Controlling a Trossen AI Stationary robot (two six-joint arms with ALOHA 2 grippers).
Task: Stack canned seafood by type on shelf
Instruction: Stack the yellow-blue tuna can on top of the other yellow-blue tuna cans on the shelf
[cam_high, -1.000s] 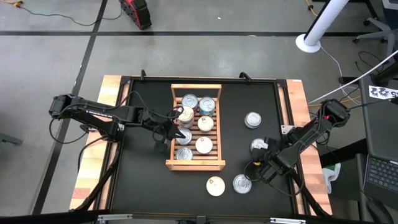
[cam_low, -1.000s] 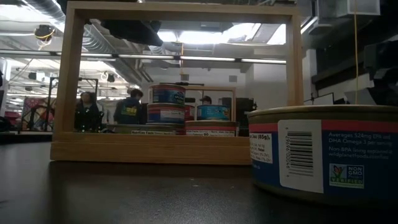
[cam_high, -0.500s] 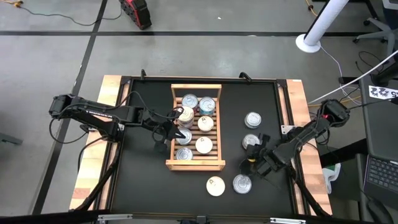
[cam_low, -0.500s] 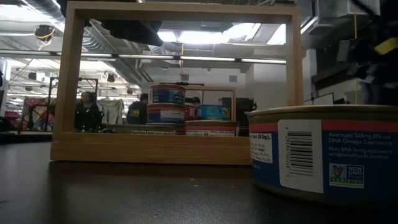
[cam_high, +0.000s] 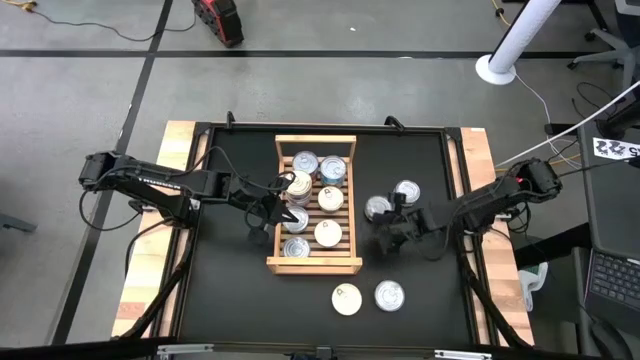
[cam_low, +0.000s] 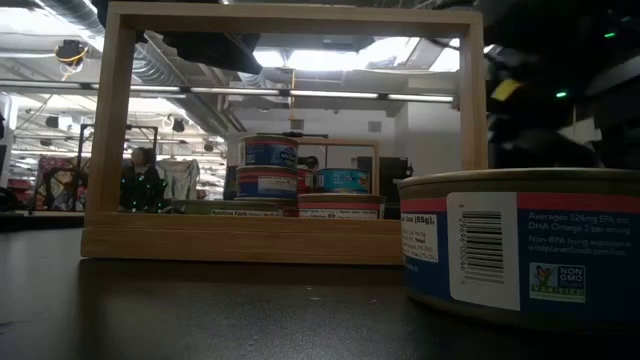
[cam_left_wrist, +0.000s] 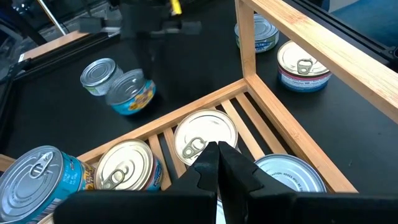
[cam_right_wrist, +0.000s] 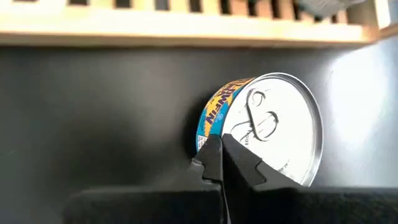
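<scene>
1. Low view: the right gripper (cam_low: 545, 105) is only a dark blur at upper right; its fingers cannot be made out there. A blue-labelled tin (cam_low: 520, 250) fills the near right and is cut off by the frame edge; barcode and small print face the camera
2. Right wrist view: the gripper's two dark fingers are pressed together, tips against the rim of a tilted tin (cam_right_wrist: 264, 130) with a yellow-and-blue label, plain silver lid and ring pull; the tin is held by the gripper
3. High view: that tin (cam_high: 378, 208) is held tilted above the black table (cam_high: 230, 290), just right of the shelf (cam_high: 315, 262), with another silver-lidded tin (cam_high: 406, 191) close beside it
4. Left gripper (cam_high: 272, 205) rests at the shelf's left rail; its fingers (cam_left_wrist: 217, 163) are closed with nothing between them, above a cream-lidded tin (cam_left_wrist: 205, 134)
5. Shelf: light wooden slats, raised end rails; round flat tins lie in two rows, some stacked; lower layers are hidden
6. Two loose tins, a cream-lidded one (cam_high: 346, 299) and a silver one (cam_high: 389, 294), sit near the table's front edge
</scene>
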